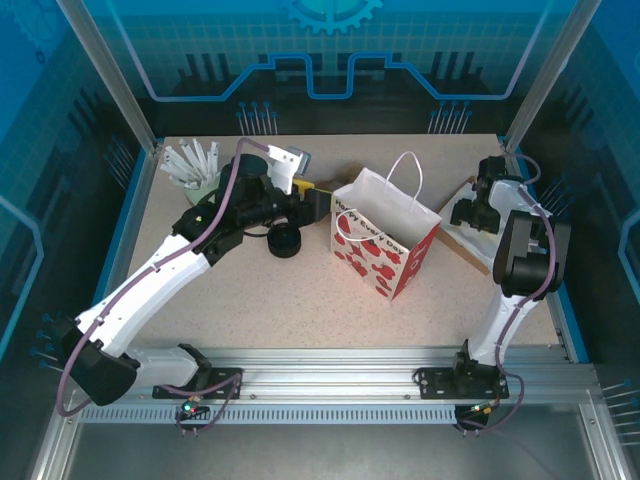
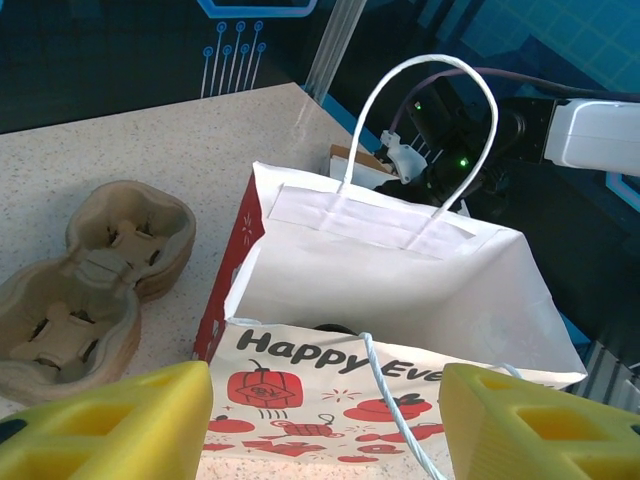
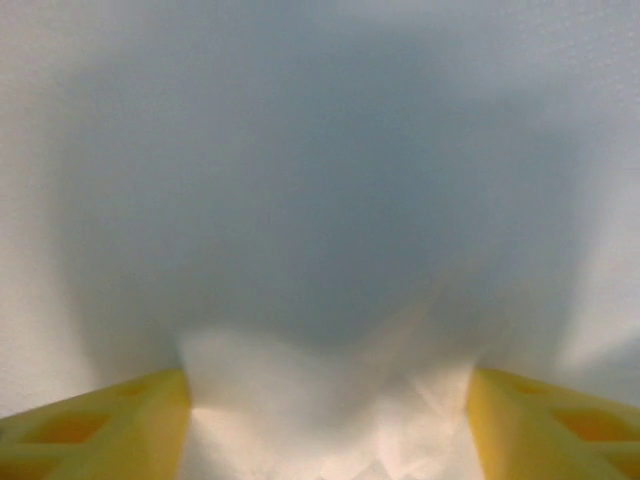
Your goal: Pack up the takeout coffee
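Left wrist: left end effector [image 2: 327,405] released, empty. Bag [image 2: 400,290] just ahead, mouth open. Coffee [image 2: 333,327]: perhaps the dark rim inside the bag. Trays [image 2: 90,280] ahead-left on table [image 2: 200,150]. Right wrist: right end effector [image 3: 330,400] against blurred white; cannot tell whether it grips.

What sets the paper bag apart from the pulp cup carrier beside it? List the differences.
Colour: the paper bag is white with red printing; the pulp cup carrier is plain brown.
Pose: the bag stands upright, mouth open; the carrier lies flat.
Form: the bag is one deep pocket; the carrier has shallow round wells.
Both rest on the speckled table.
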Robot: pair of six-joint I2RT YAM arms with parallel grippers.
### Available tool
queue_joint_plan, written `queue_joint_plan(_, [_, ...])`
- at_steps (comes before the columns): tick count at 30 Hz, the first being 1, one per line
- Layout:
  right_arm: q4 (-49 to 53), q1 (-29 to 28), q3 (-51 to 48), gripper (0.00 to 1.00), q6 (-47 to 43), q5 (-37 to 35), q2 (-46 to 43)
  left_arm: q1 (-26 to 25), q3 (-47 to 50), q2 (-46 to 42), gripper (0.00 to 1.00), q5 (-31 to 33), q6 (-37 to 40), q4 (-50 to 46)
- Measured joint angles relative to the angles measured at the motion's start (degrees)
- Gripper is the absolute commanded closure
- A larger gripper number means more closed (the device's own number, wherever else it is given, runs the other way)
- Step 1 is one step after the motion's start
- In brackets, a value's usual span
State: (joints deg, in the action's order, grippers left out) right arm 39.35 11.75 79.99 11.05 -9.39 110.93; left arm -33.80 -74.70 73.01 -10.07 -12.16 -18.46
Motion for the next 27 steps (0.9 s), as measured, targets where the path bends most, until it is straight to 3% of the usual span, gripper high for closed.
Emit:
queue_joint_plan(10, [-0.5, -0.1, 0.0, 0.68, -0.5, 2.4, 0.0, 0.0, 0.0, 0.1, 0.36, -1.0, 0.0, 0.1])
queue_joint_plan(21, [-1.3, -0.1, 0.0, 0.79, -0.7, 5.0, -0.7, 0.1, 0.0, 0.1, 0.36, -1.4, 0.0, 0.4])
queue_joint_plan(27, [-1.3, -0.1, 0.0, 0.91, -0.7, 5.0, -3.5, 0.1, 0.0, 0.1, 0.36, -1.5, 0.0, 0.4])
